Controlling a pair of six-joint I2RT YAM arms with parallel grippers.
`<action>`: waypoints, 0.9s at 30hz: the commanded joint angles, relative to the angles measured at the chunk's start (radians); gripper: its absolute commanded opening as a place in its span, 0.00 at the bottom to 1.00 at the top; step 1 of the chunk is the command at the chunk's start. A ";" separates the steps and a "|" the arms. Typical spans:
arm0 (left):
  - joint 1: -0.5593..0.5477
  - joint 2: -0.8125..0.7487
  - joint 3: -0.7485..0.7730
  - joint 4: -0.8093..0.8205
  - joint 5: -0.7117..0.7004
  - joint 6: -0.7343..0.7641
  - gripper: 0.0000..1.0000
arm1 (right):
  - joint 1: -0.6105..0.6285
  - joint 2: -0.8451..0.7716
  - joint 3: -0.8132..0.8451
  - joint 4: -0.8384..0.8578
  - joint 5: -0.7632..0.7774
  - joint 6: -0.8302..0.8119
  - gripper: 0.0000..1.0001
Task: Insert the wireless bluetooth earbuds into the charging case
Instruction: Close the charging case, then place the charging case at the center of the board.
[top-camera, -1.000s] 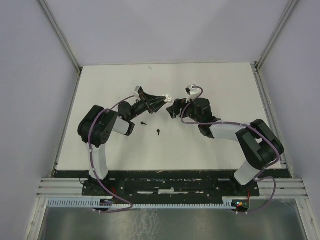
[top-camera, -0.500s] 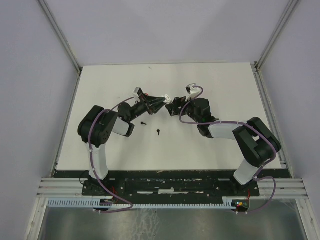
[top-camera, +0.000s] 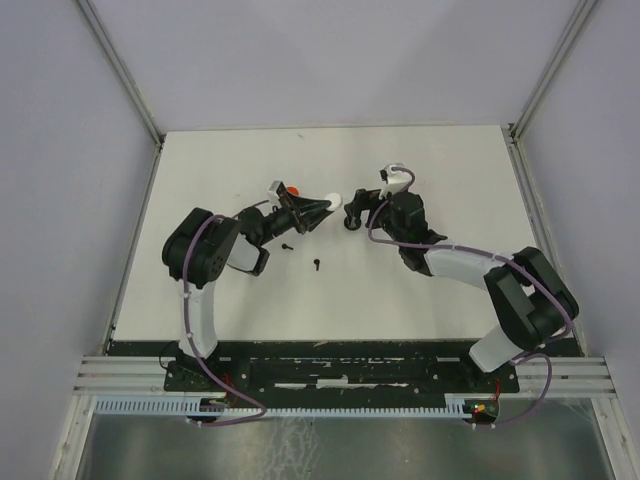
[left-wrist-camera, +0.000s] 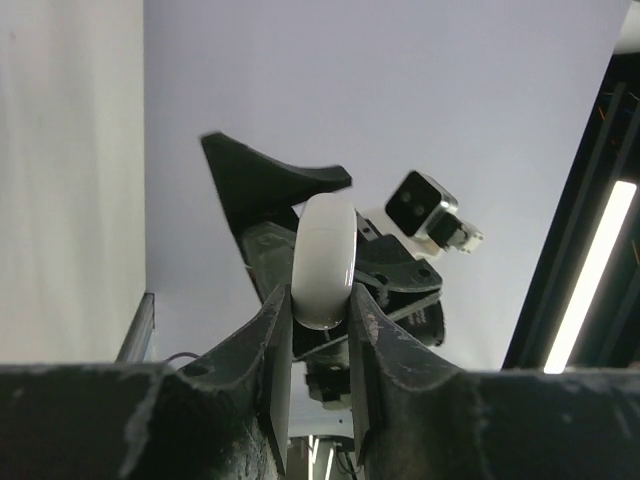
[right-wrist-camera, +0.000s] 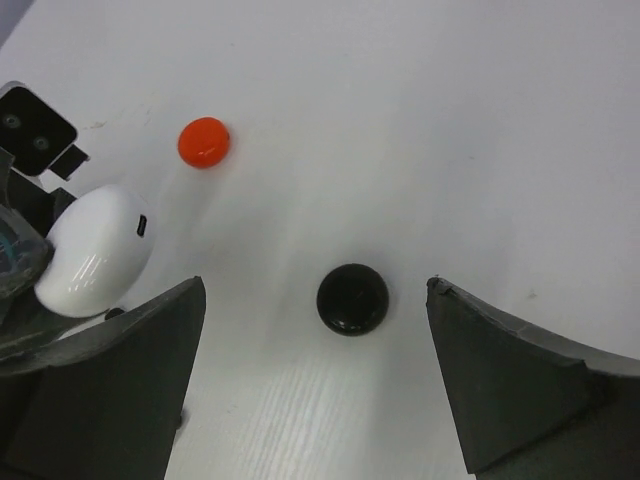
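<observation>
My left end effector (top-camera: 325, 203) reaches over the middle of the counter (top-camera: 450, 170) with the white charging case (top-camera: 335, 199) pinched at its tip, and my right end effector (top-camera: 352, 208) faces it from just beside. A black earbud (top-camera: 287, 244) and a second black earbud (top-camera: 316, 265) lie apart on the counter nearer my left arm's base. A small red piece (top-camera: 293, 189) sits beside my left wrist.

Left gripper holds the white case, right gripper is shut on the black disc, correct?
Partly. The left gripper does clamp the white case, but the right gripper is open: in the right wrist view the black disc lies untouched on the table, seen between its spread fingers.
</observation>
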 joint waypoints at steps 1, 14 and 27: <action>0.042 0.054 0.097 0.067 0.013 0.079 0.03 | 0.001 -0.115 0.087 -0.281 0.189 -0.022 0.99; 0.058 0.119 0.413 -0.653 -0.008 0.532 0.05 | -0.001 -0.067 0.322 -0.818 0.324 -0.104 1.00; 0.066 0.186 0.567 -0.936 -0.069 0.695 0.14 | -0.005 0.079 0.409 -0.841 0.140 -0.061 1.00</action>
